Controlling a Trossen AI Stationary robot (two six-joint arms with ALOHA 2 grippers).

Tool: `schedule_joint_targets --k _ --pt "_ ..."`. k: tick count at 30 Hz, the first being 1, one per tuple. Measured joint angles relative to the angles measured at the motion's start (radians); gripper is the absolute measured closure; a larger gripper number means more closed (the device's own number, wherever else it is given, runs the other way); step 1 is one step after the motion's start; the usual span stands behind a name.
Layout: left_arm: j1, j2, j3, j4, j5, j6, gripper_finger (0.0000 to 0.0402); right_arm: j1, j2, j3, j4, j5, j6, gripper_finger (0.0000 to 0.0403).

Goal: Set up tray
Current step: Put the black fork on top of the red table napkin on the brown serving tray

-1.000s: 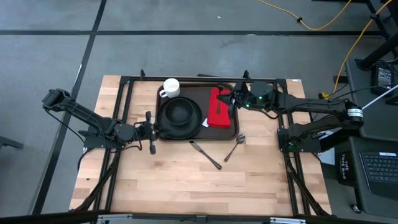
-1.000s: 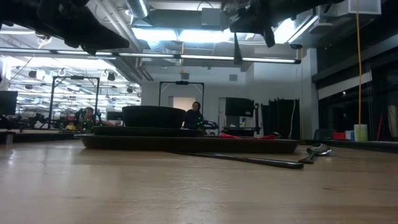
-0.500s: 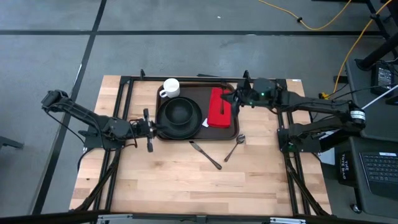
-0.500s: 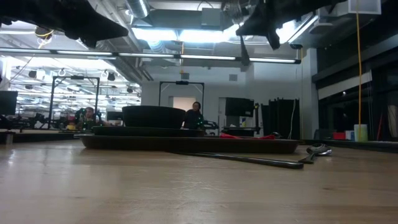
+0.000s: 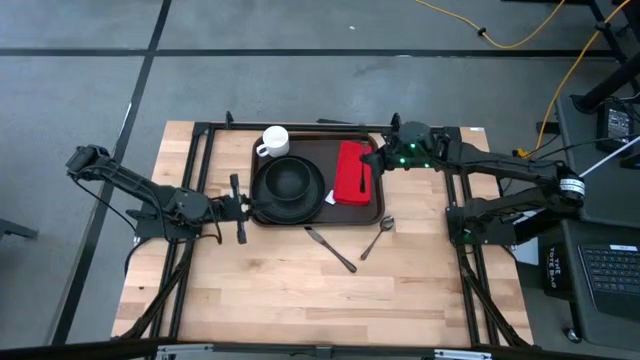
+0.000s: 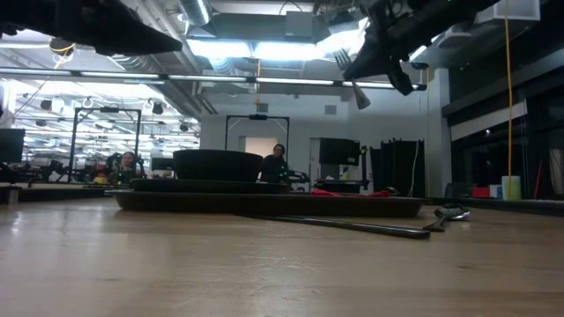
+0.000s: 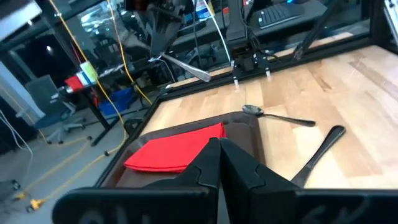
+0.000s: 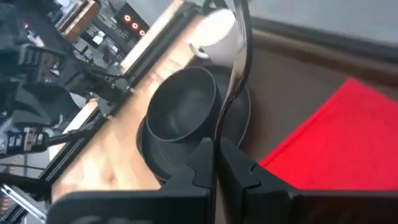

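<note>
Tray sits at the back middle of the table, holding black plate with bowl, white mug, red napkin. Right claw hangs above the tray's right edge over the napkin, fingers closed on a fork. Left claw is at the tray's left rim, fingers pressed together, nothing visibly held. Knife and spoon lie on the table just in front of the tray.

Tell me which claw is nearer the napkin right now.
Right. The right claw, shut on a fork, hangs just off the napkin's far-right edge. The left claw sits past the tray's left rim, beyond the bowl.
</note>
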Motion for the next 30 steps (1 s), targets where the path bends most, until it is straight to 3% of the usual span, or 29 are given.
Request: schedule_joint_targets --k 16,30 --pt "0.0 0.0 0.0 -0.004 0.0 0.149 0.0396 -0.09 0.261 0.0 0.07 -0.174 0.154 0.0394" --pt "0.0 0.0 0.0 -0.004 0.0 0.158 0.0394 -0.142 0.416 0.0 0.077 -0.264 0.283 0.0393"
